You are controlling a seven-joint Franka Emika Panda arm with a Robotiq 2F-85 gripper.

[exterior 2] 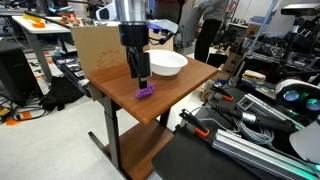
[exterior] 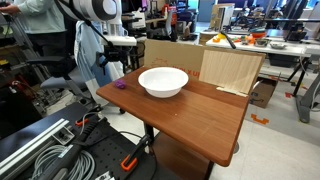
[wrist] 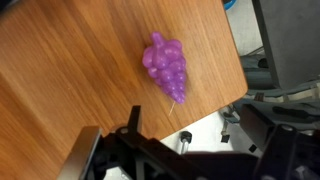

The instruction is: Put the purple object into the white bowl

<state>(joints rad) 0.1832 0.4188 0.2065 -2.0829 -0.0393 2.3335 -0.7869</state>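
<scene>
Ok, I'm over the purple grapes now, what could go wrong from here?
1. The purple grape bunch lies near the table edge; a nudge from the gripper may knock it off.
2. It is small, bumpy and tapered, so it might slip from a pinch.
3. The white bowl stands nearby; carrying low could clip its rim.

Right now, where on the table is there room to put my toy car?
The biggest bare stretch of the table lies between the white bowl and the edge farthest from the purple object. Crowded: the corner where the gripper hangs over the purple object, and the back, by the board.
</scene>
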